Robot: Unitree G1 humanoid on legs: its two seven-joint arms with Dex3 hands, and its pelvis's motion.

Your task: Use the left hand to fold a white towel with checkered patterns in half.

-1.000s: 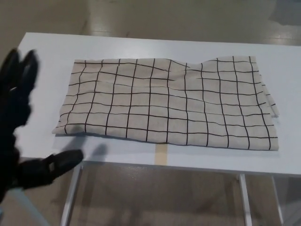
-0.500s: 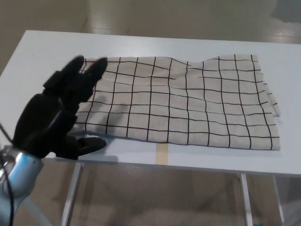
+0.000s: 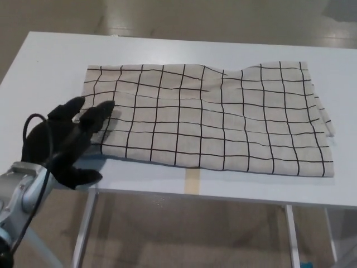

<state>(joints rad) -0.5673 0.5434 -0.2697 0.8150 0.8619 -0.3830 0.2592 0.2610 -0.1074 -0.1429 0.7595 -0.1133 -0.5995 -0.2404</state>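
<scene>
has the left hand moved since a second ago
Yes. The left hand has come in from the picture's left edge toward the towel, and its fingers now reach the near left corner.

White table (image 3: 50, 61) fills most of frame, metal legs (image 3: 85, 229) under near edge at 7 and 5 o'clock. Tan strip of tape (image 3: 192, 182) on near edge at 6. Glossy beige floor (image 3: 184, 17) beyond at 12, soft reflections.
</scene>
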